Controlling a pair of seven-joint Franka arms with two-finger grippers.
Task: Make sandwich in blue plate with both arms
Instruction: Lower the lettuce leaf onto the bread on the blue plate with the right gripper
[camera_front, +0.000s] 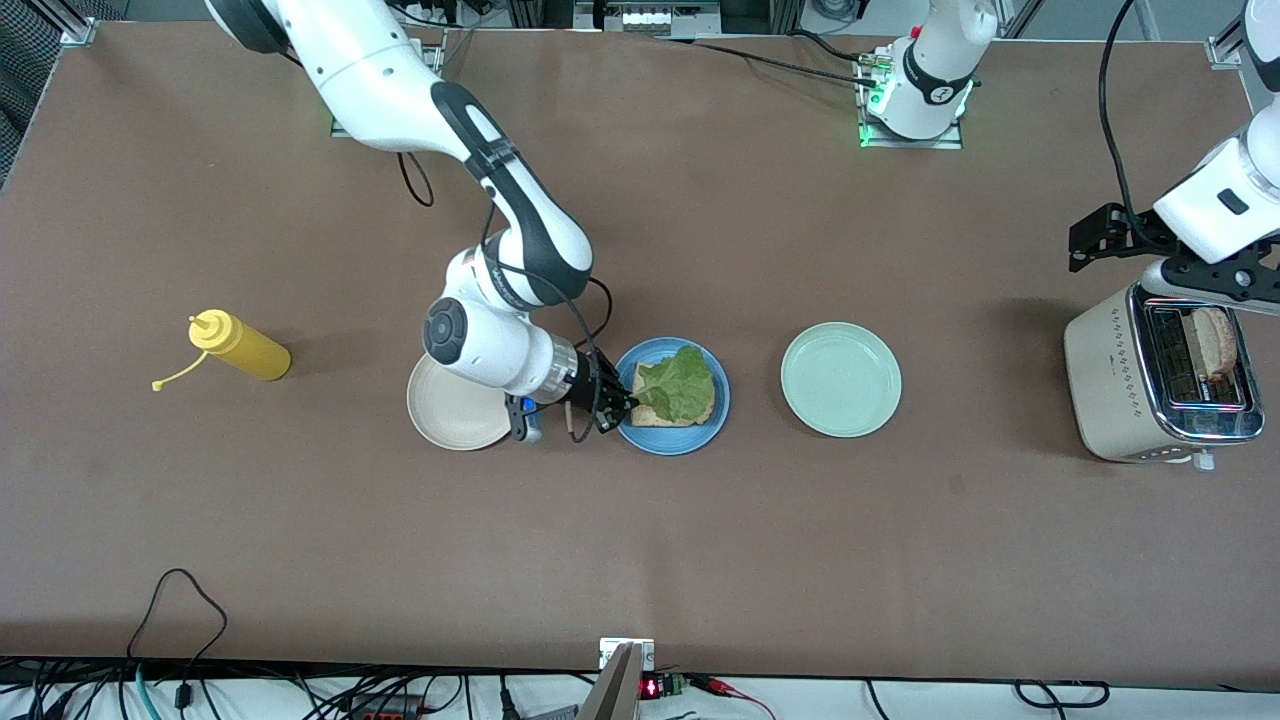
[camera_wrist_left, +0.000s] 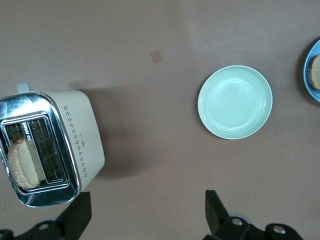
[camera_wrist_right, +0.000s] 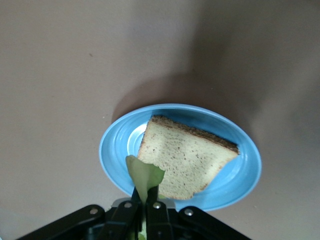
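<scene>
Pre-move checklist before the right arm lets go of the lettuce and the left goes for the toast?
1. Bottom bread slice lies in the round blue plate: ok.
2. Crinkled green lettuce leaf over that slice: ok, but the right gripper is shut on its edge.
3. Left gripper open, empty, over the table beside the beige toaster: ok.
4. Second slice of bread standing in a toaster slot: ok.
5. Top slice on the sandwich: not ok.
6. Pale green round plate and beige round plate bare: ok.
</scene>
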